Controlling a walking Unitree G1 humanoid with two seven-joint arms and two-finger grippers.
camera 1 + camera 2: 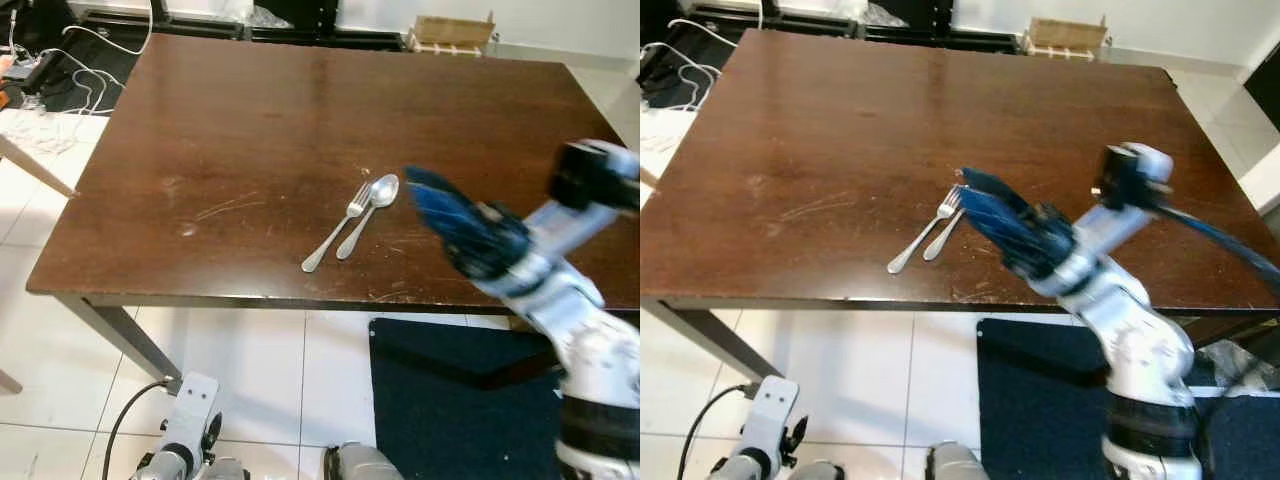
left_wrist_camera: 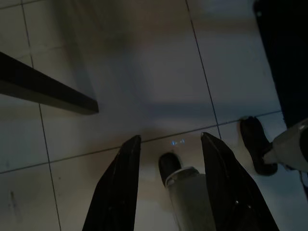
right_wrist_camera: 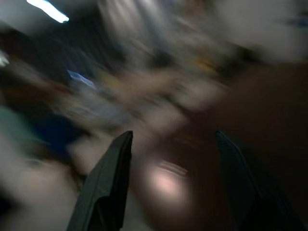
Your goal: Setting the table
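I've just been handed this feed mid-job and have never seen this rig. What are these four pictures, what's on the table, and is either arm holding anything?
The two wide pictures come from a stereo camera on a humanoid robot's head, looking down at a dark wooden table. The other two come from cameras on its wrists, looking along each arm's two black fingers.

On the table lie a fork and a spoon, side by side near the front edge.

The right gripper is raised over the table just right of the cutlery, blurred by motion; in its wrist view its jaws are apart with nothing between them.

The left gripper hangs idle beside the robot, pointing at the tiled floor, jaws open and empty.

Nothing is held.
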